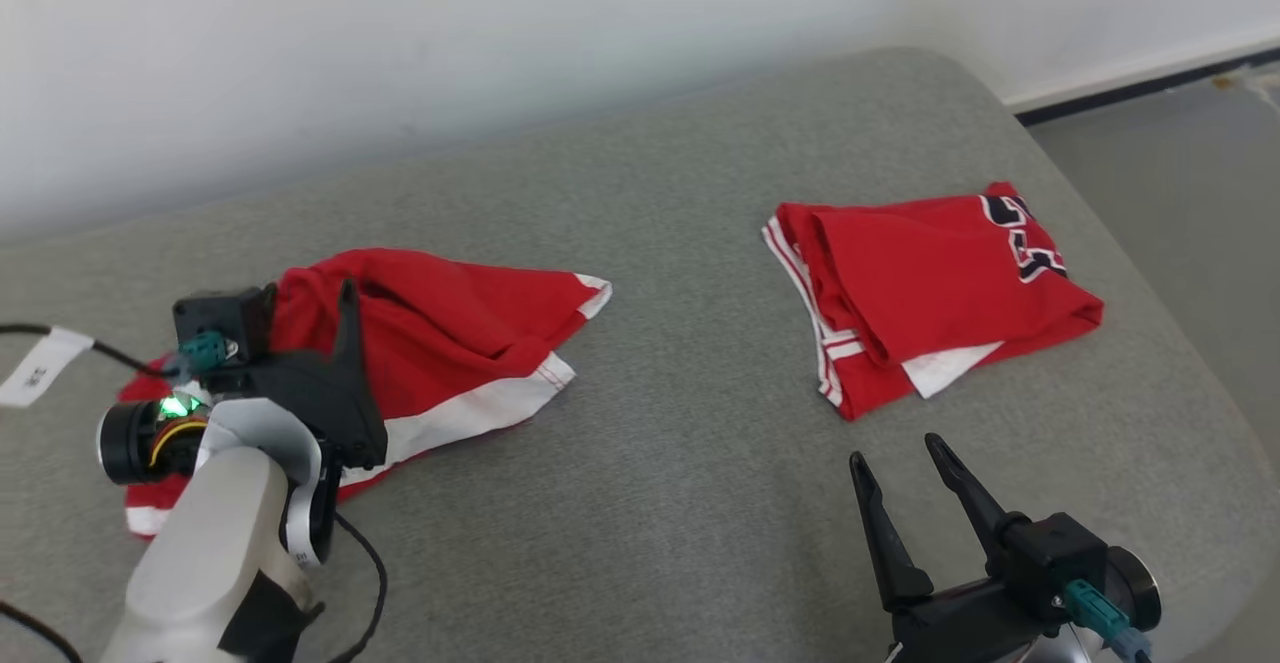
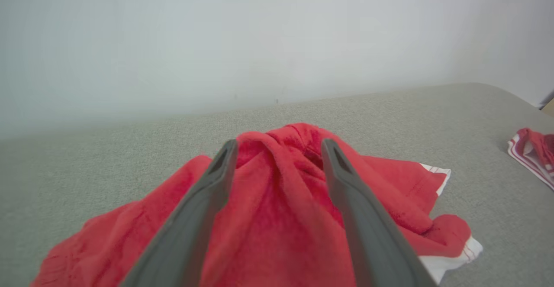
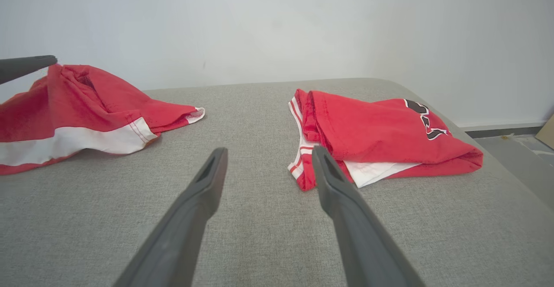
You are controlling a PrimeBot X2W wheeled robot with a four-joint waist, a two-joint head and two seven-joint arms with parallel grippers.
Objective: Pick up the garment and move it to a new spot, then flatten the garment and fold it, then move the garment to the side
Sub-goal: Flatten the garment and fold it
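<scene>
a: where's the garment rn?
b: garment [image 1: 455, 328] is at left-centre of the head view, crumpled on the grey cushion [image 1: 650, 503]. red w/ a white band along its lower edge, one white-edged corner pointing right.
a: and ur left pincer?
b: my left pincer [image 2: 279, 145] is over the garment's left part. in the wrist view the fingers [image 2: 203, 209] stand apart w/ a raised hump of red cloth between the tips. can't tell if the cloth touches both fingers, but it isn't clamped.
a: right one?
b: my right pincer [image 1: 895, 449] is at lower right of the head view, jaws apart, over bare cushion. tips point up-frame toward a folded red top [image 1: 930, 283], not touching it.
a: the top?
b: centre-right of frame, well apart from the garment. white stripes on its left edge, dark lettering at upper right, a white bit poking out at the bottom.
a: anything else?
b: white wall [image 1: 500, 43] along the top, black cable w/ a white tag [image 1: 35, 368] at the left edge.
</scene>
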